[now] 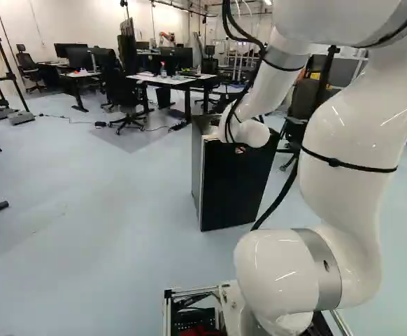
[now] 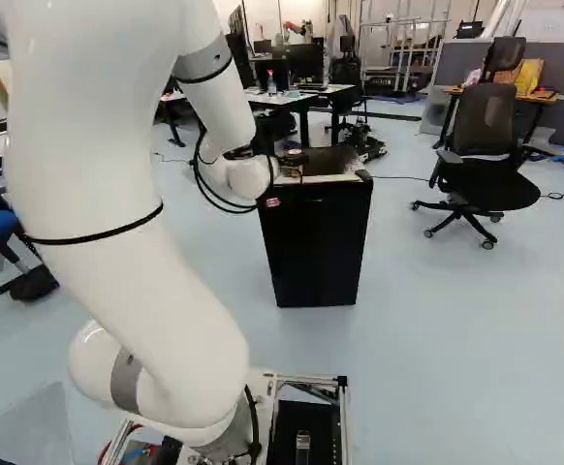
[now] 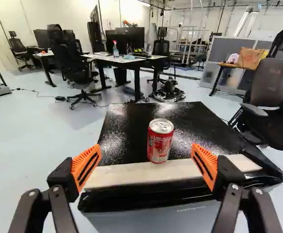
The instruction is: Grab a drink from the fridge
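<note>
Red can (image 3: 161, 141), upright, stands on the black top of the fridge (image 2: 316, 247), just behind the pale front strip (image 3: 166, 174). Its long axis is vertical.

Bearing of target: directly ahead of the claw (image 3: 146, 145), in line with the gap, offset slightly toward the finger nearer the office chair (image 3: 268, 87). The orange pads (image 3: 85, 166) face each other on either side of that line. The claw is spread wide, with no contact on the can and nothing pinched. I cannot tell from the wrist view whether the fingertips already reach level with the can's near side.

Step in hand, as I judge it: final approach, grasp not yet made. The fridge door looks closed in both base views; since a drink stands on top, I see no need to open it.

Next move, recommended: shift the claw a little toward the chair side to centre the can, advance level until the pads flank its body, then close.

Caution: an off-centre advance may tip the can or push it back over the glossy surface. Too low a path may strike the front edge. Apply moderate force; thin walls may dent.
</note>
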